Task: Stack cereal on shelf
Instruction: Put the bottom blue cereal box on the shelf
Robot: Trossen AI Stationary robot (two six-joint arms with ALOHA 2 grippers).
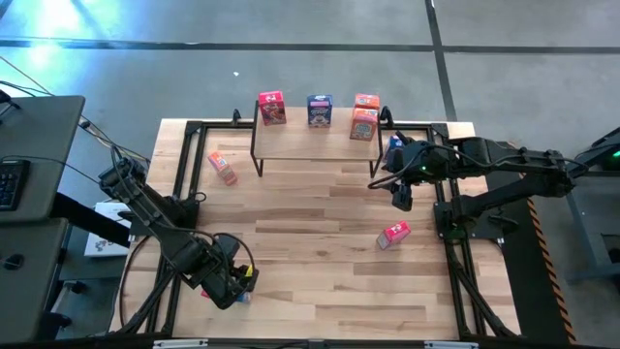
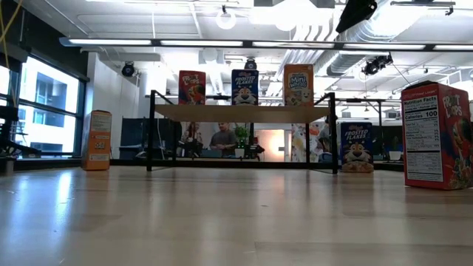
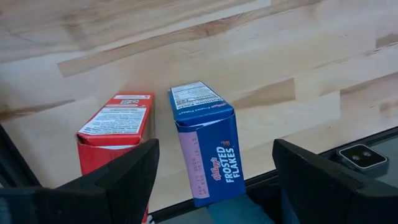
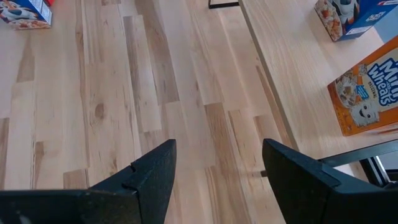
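Your shelf (image 1: pixel 315 143) stands at the table's far edge and carries four cereal boxes: a pink-red one (image 1: pixel 272 108) at its left end, a blue one (image 1: pixel 320 110) in the middle, and two orange ones, one (image 1: pixel 366 102) behind the other (image 1: pixel 362 124), at its right end. From table height you see only three of them on the plank, since the orange pair overlaps there.

Off the shelf, an orange box (image 1: pixel 222 167) stands on the table (image 1: pixel 310 252) just left of the shelf's legs. A pink-red box (image 1: pixel 393 234) sits in the open right half, well apart from the shelf. A blue box (image 2: pixel 358 147) stands by the shelf's right legs; from above the right arm mostly covers it.

Your left gripper (image 3: pixel 214 180) is at the near left corner, fingers spread and unclenched, hovering above a blue Frosted Flakes box (image 3: pixel 205 146) without visibly touching it. A red box (image 3: pixel 115 130) stands just beside that one, partly behind one finger. Only the wrist camera shows this pair clearly.

Your right gripper (image 4: pixel 217 177) hangs beside the shelf's right end, fingers parted, nothing between them.
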